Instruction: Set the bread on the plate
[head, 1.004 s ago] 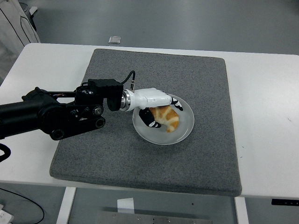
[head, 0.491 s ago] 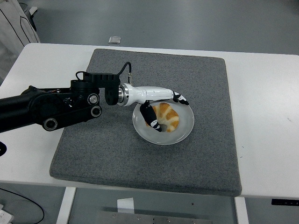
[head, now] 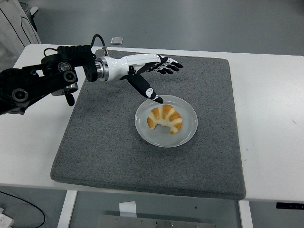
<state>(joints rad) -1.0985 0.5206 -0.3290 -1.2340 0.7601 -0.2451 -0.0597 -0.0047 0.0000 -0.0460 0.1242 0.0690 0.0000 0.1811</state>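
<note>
A golden croissant (head: 165, 118) lies on the round white plate (head: 187, 133), which sits on the grey mat in the middle of the table. My left hand (head: 159, 78) hovers above and to the upper left of the plate, apart from the bread. Its fingers (head: 170, 66) are spread and the thumb (head: 146, 89) points down toward the plate's rim, with nothing held. The black left arm (head: 42, 83) comes in from the left edge. No right arm shows.
A grey felt mat (head: 104, 147) covers most of the white table (head: 270, 104). A small grey object (head: 116, 41) sits at the table's far edge. Part of some white equipment (head: 16, 21) shows at the top left corner.
My left hand has let go of the croissant, opened its fingers and lifted up and back to the upper left. The croissant stays lying on the plate.
</note>
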